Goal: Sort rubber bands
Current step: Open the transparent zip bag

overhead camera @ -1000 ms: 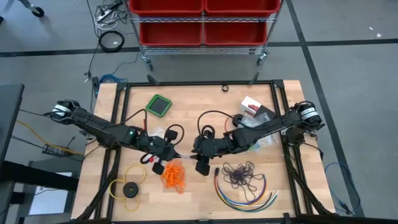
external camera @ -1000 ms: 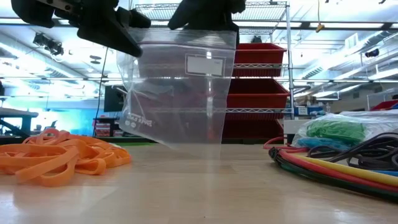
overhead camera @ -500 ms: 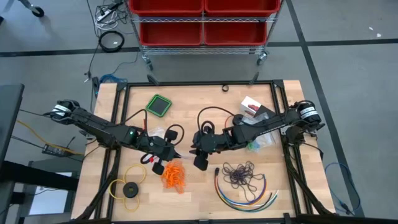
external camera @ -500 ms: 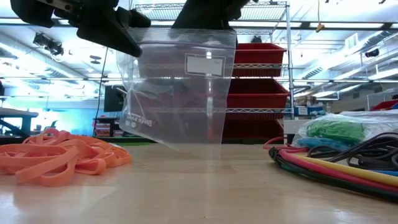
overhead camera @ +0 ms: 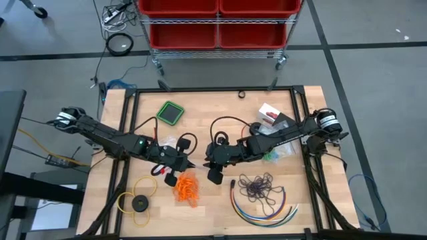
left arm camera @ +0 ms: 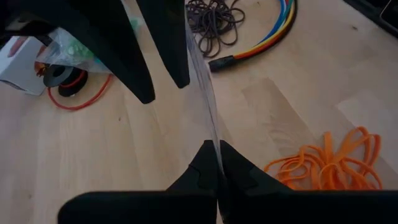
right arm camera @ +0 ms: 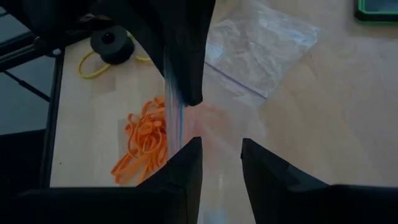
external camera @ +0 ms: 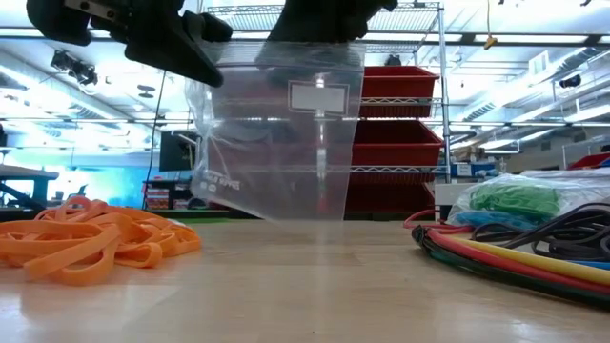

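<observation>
Bag (external camera: 276, 133) hanging mid-table, rubber bands (external camera: 86, 248) left, cables (external camera: 505, 252) right

clear plastic bag (external camera: 276, 143), small white print, too blurred to read

Workshop: red bins (overhead camera: 217, 17), wire shelving (external camera: 400, 114)

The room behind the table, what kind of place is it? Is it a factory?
Probably a workshop or robot lab, not a home. Behind the wooden table stands a wire shelving rack holding red storage bins, the ceiling is open and industrial, and cables lie on the grey floor.
</observation>
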You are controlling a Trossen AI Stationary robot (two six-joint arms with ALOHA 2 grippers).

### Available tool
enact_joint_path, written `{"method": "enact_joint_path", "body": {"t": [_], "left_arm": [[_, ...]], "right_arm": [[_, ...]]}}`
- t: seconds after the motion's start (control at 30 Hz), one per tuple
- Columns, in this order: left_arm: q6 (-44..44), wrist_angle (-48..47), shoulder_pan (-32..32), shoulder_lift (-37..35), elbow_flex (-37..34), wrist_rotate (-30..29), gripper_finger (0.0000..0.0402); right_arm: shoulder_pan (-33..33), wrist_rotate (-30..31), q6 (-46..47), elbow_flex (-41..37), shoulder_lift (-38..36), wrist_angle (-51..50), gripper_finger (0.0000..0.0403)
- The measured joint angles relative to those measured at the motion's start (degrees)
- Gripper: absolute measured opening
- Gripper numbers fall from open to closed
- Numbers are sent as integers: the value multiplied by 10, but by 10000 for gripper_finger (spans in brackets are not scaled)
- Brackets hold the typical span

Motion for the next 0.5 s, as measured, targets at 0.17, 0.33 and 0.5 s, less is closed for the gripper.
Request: {"method": "enact_joint_path", "body": {"t": [0.17, 0.33, 0.5], "left_arm": [[0, -1, 0, 0, 0, 0, 2], [0, -6, 0, 5, 0, 0, 2], [0, -10, 0, 20, 0, 0, 2]], "right_arm": [[0, 0, -3, 0, 0, 3, 98], [0, -1, -11, 0, 0, 19, 98], [0, -6, -13, 0, 0, 22, 96]]}}
